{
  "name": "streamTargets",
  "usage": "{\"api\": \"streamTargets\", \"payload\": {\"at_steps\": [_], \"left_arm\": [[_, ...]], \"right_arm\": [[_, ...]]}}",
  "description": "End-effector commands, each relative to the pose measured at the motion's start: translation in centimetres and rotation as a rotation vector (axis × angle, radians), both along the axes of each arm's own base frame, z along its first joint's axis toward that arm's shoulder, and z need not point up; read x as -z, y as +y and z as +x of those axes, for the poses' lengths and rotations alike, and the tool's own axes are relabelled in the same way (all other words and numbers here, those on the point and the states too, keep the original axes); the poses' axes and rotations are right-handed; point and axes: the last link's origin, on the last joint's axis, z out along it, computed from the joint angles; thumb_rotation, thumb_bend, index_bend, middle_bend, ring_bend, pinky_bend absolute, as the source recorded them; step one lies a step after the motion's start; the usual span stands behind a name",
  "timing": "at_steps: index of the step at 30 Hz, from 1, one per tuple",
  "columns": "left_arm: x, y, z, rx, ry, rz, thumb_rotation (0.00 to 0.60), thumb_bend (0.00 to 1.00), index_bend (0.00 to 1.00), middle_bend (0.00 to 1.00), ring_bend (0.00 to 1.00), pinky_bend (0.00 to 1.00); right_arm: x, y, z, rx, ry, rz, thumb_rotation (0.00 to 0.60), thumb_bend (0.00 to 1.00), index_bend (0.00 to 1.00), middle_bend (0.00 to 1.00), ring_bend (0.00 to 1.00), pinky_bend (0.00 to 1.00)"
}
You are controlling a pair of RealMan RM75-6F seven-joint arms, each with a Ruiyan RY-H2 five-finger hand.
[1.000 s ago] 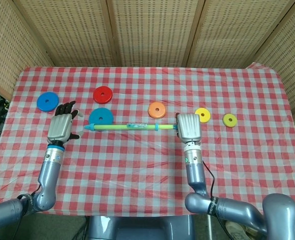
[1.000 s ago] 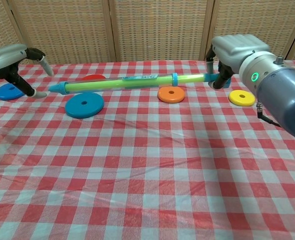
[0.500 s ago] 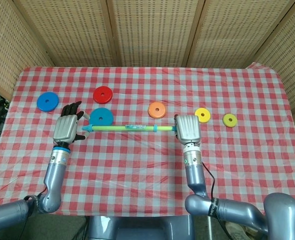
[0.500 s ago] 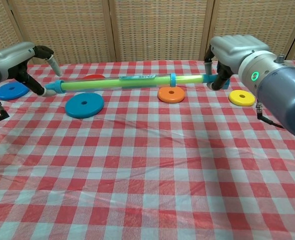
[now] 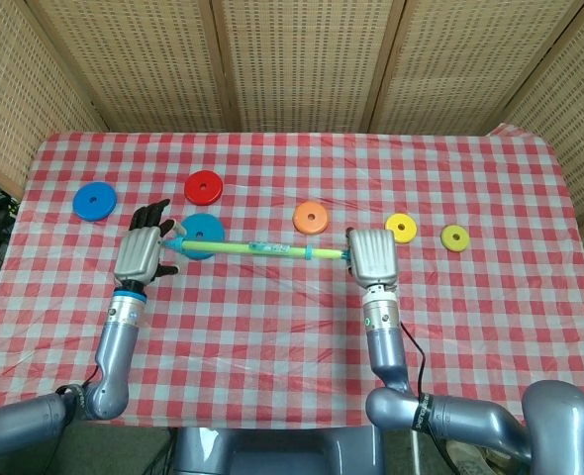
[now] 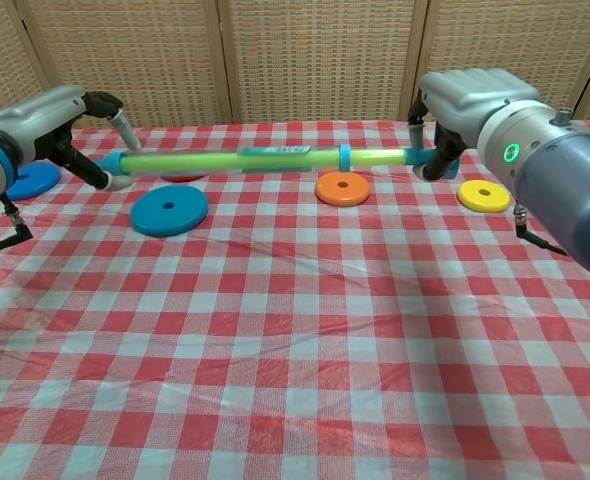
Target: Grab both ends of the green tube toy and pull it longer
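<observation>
The green tube toy point(image 5: 257, 247) point(image 6: 235, 160) is held level above the table, with a blue cap at each end and a blue ring near the right. My right hand point(image 5: 373, 255) point(image 6: 462, 100) grips its right end. My left hand point(image 5: 142, 253) point(image 6: 60, 118) is at the tube's left cap. The cap lies between the thumb point(image 6: 103, 178) below and a finger point(image 6: 123, 122) above. The left fingers are still spread apart and do not clasp the cap.
A big blue disc point(image 5: 199, 231) point(image 6: 168, 210) lies under the tube's left end, and a red disc point(image 5: 203, 186) lies behind it. A blue disc point(image 5: 94, 200) lies at far left. Orange point(image 5: 311, 217), yellow point(image 5: 401, 227) and yellow-green point(image 5: 455, 237) discs lie to the right.
My left hand has moved right, up to the tube's left cap, which now sits between its thumb and fingers. The right hand has kept its hold and barely moved.
</observation>
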Motion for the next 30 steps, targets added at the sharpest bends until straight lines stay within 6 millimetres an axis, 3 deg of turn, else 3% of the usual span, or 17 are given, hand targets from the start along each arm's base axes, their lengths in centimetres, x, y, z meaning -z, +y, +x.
{"api": "streamTargets", "payload": {"at_steps": [1,7,11,17,30], "left_arm": [[0.1,0.1,0.2,0.005,-0.007,0.005,0.6,0.24,0.41,0.0,0.0,0.0],[0.3,0.1,0.2,0.004,-0.012,0.003,0.6,0.24,0.45,0.0,0.0,0.0],[0.3,0.0,0.3,0.012,-0.028,0.014,0.6,0.36,0.52,0.0,0.0,0.0],[0.2,-0.5,0.1,0.027,-0.024,0.02,0.6,0.37,0.55,0.0,0.0,0.0],[-1.3,-1.9,-3.4,-0.006,0.003,0.041,0.6,0.37,0.55,0.0,0.0,0.0]], "right_arm": [[0.0,0.0,-0.1,0.003,-0.001,0.001,0.6,0.54,0.79,1.0,1.0,0.98],[-0.3,0.0,-0.3,0.003,-0.002,-0.004,0.6,0.54,0.79,1.0,1.0,0.98],[-0.5,0.0,-0.4,0.003,0.0,-0.009,0.6,0.54,0.79,1.0,1.0,0.98],[-1.0,0.0,-0.6,0.003,0.004,-0.02,0.6,0.54,0.79,1.0,1.0,0.98],[-2.6,-1.0,-2.1,0.029,0.026,-0.069,0.6,0.54,0.79,1.0,1.0,0.98]]}}
